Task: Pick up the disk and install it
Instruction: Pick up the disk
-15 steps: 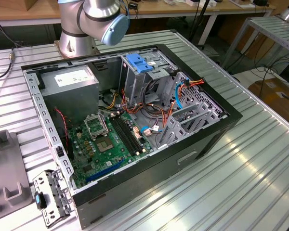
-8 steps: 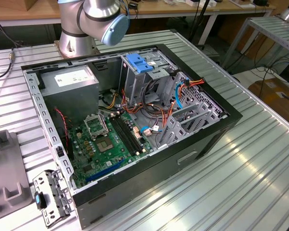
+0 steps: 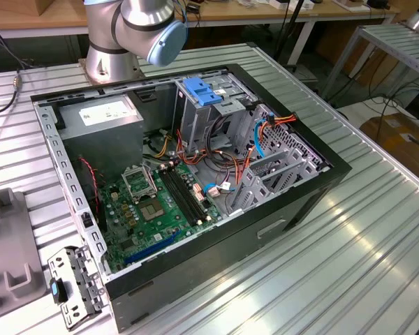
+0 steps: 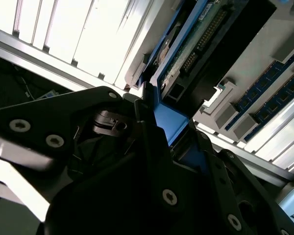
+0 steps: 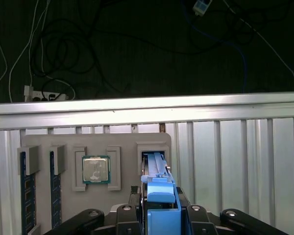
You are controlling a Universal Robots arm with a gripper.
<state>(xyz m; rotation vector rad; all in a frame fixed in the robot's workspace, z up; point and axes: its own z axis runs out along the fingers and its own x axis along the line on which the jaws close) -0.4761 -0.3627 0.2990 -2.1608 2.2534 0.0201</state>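
**Exterior view, from its left to its right.** A grey tray (image 3: 10,272) is lying at the edge of the ribbed table (image 3: 349,244). A loose metal bracket (image 3: 73,289) is resting just beside the tray. An open case (image 3: 195,271) is lying on its side in the middle of the table. Inside the case:
- A grey power supply (image 3: 101,115) is sitting in the far corner on the exterior view's left.
- A green board (image 3: 160,202) is lying flat on the case floor.
- A metal cage (image 3: 195,122) topped by a blue handle (image 3: 201,91) is standing upright further to the right.
- Orange and blue cables (image 3: 265,129) are trailing beyond the cage.

The arm (image 3: 126,35) is standing on the table behind the case.

**First wrist view.** The tray (image 5: 122,142) is carrying two memory sticks (image 5: 27,196) on edge, then a processor (image 5: 96,169) lying flat in its own pocket. The disk (image 5: 157,164) is standing on edge in the neighbouring pocket, with its blue frame rising up to the gripper (image 5: 161,196). The fingers (image 5: 136,200) are pinching that frame from both sides.

**Second wrist view.** The gripper (image 4: 169,125) is holding the blue frame, with the dark fingers (image 4: 147,137) pressing against it on either side. The disk (image 4: 186,44) is showing its circuit side and connector. The memory sticks (image 4: 269,93) are sitting in the tray beyond it.
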